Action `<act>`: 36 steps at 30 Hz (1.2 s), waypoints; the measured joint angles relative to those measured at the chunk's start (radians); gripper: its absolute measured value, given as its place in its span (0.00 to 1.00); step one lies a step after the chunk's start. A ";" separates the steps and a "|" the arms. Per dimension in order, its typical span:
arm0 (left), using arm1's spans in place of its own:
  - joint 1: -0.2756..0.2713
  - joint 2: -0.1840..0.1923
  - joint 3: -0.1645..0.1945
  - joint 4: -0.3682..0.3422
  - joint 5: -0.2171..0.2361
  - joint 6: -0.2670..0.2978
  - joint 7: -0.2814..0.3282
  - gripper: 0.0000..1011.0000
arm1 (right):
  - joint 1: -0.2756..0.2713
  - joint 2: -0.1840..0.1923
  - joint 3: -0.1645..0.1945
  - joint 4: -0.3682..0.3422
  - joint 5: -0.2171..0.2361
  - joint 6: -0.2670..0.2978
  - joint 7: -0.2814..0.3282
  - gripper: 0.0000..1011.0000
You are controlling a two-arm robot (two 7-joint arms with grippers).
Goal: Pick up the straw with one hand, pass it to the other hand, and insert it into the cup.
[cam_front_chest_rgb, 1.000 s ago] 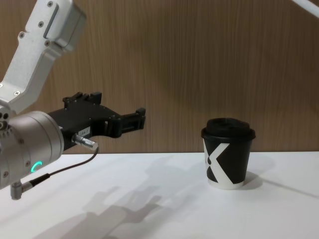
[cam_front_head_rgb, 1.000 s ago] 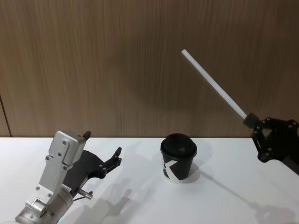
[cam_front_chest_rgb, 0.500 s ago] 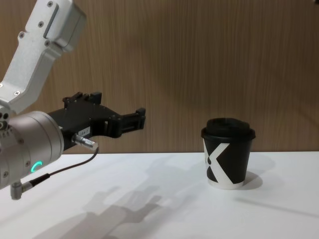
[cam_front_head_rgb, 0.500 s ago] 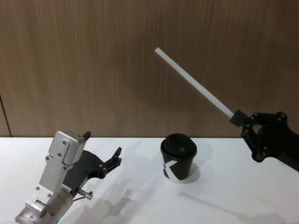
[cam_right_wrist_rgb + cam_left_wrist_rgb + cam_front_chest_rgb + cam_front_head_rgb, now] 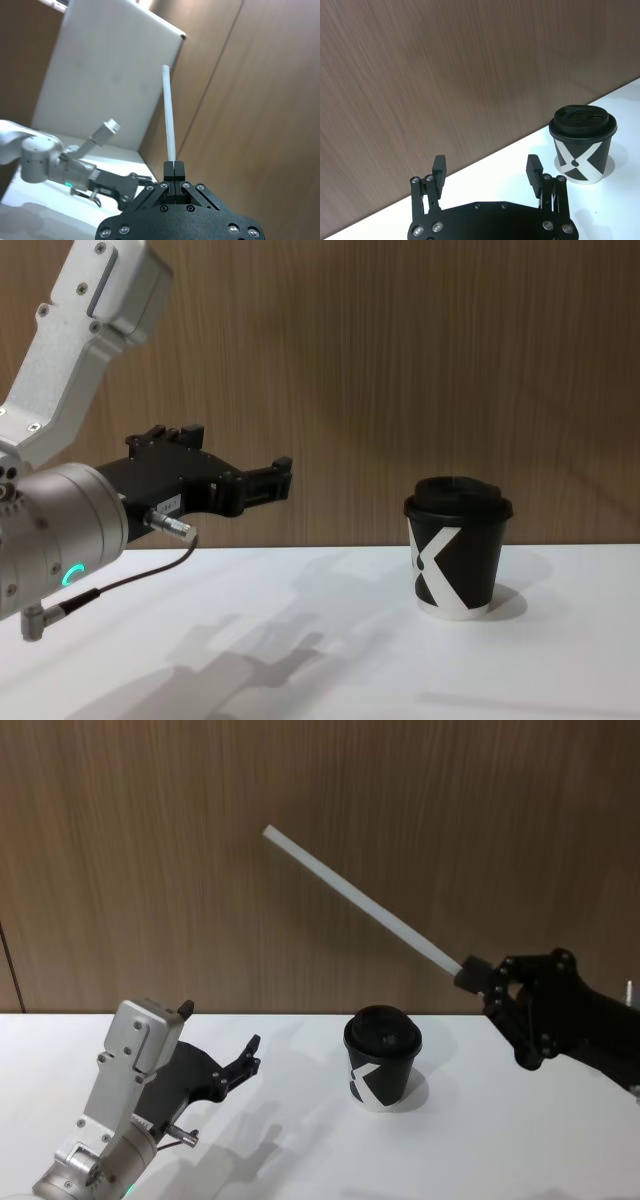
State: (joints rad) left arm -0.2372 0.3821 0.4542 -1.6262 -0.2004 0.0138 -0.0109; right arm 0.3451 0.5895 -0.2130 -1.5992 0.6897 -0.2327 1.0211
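Straw (image 5: 365,905) clamped in right gripper (image 5: 476,977) jaws, left gripper (image 5: 220,1028) jaws spread, facing cup (image 5: 382,1065)

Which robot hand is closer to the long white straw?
Right. The right gripper grips the thin white straw by its lower end, up in the air. The left gripper hangs open, low over the white table, well apart from it.

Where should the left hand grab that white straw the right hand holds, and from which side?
Probably the bare middle of the straw, above where the right hand pinches its lower end. It slants up toward the robot's left, so the open left hand would best rise from below, fingers across the thin shaft.
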 joint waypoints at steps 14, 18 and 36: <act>0.000 0.000 0.000 0.000 0.000 0.000 0.000 0.99 | 0.055 -0.010 -0.043 0.016 0.051 0.025 0.073 0.01; 0.001 0.000 -0.003 -0.002 -0.002 0.000 -0.004 0.99 | 0.062 -0.011 -0.048 0.018 0.057 0.029 0.082 0.01; 0.034 0.036 -0.086 -0.084 -0.192 0.027 -0.163 0.99 | 0.076 -0.014 -0.059 0.022 0.070 0.035 0.100 0.01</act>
State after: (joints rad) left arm -0.2031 0.4185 0.3679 -1.7103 -0.3924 0.0411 -0.1741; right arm 0.4209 0.5760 -0.2723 -1.5775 0.7601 -0.1978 1.1212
